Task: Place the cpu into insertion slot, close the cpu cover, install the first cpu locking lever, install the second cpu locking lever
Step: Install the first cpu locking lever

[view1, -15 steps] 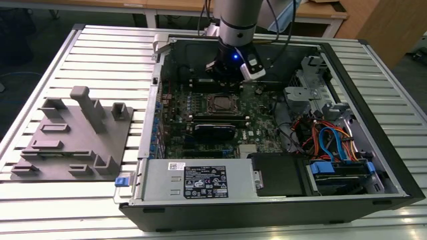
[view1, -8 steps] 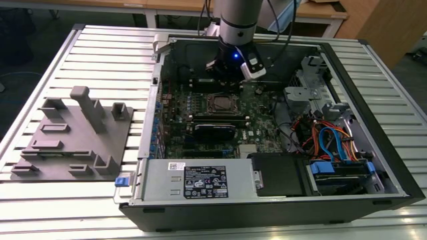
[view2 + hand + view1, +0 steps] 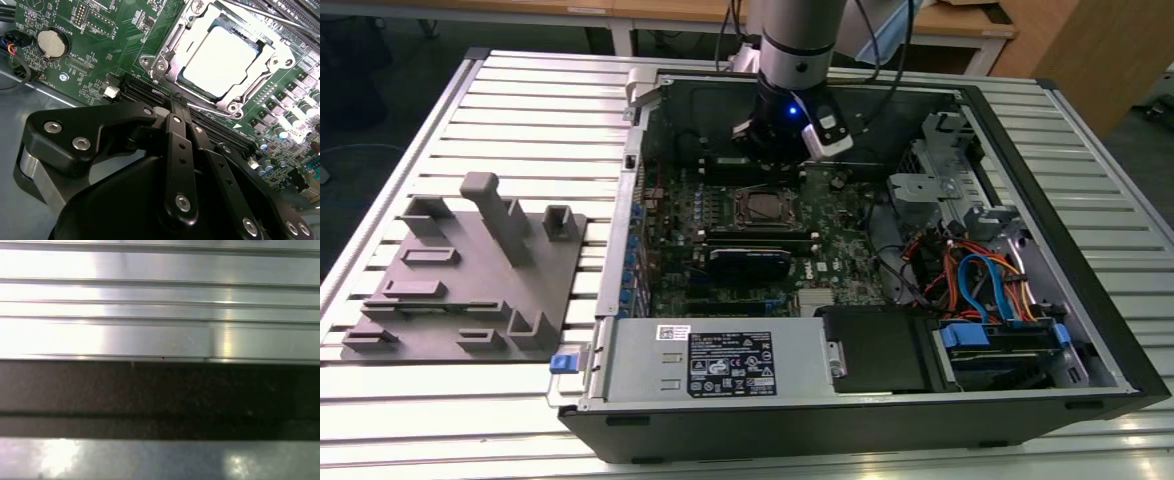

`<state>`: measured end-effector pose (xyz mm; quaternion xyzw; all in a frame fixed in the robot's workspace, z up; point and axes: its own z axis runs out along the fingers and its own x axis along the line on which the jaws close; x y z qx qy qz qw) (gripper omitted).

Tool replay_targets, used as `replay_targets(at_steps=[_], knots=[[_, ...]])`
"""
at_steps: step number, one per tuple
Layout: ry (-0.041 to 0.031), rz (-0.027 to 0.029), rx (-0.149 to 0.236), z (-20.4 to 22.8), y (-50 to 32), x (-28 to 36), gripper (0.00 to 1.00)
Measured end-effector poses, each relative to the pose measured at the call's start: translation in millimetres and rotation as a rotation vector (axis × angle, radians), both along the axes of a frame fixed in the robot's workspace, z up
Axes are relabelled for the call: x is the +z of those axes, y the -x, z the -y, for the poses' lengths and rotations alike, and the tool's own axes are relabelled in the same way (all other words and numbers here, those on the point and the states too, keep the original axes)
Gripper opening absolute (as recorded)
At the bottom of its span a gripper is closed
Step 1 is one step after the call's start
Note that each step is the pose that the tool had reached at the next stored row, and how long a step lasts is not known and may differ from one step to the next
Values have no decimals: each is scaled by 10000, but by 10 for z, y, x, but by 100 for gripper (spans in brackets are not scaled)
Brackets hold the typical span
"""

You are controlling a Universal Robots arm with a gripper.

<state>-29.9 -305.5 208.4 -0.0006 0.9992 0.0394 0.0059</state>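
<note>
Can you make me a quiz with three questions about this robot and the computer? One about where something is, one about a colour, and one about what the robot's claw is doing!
1. Where is the cpu?
A. In its slot on the motherboard
B. Lying on the floor
C. Between the gripper's fingers

2. What colour is the motherboard?
A. Red
B. Green
C. White

3. How is the gripper?
A. Wide open
B. Shut on the cpu
C. Shut, holding nothing

Answers:
1. A: in the second wrist view, its silver top sits inside the cpu cover on the board.
2. B: the board around the slot is green.
3. C: its black fingers meet at the tips with nothing between them.
</note>
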Motion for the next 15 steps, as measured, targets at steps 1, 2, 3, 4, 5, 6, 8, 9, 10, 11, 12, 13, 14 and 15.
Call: replay_targets(at_steps=[1, 2, 3, 4, 5, 6, 8, 9, 10, 11, 12, 13, 14, 15], knots=[[0, 0, 0, 0, -1, 0, 11], [0, 0, 0, 0, -2, 0, 11], [1, -1, 2, 1, -5, 0, 11], [1, -1, 1, 1, -6, 0, 11], [1, -1, 1, 2, -9, -1, 11], [-1, 0, 1, 2, -10, -2, 11], [0, 0, 0, 4, -12, -3, 11], [1, -1, 0, 5, -13, -3, 11], [0, 0, 0, 6, -13, -4, 11], [-1, 0, 1, 8, -14, -5, 11], [1, 0, 1, 11, -14, -4, 11], [1, -1, 1, 14, -14, -4, 11], [0, 1, 1, 16, -15, -5, 11], [0, 0, 1, 19, -15, -5, 11]])
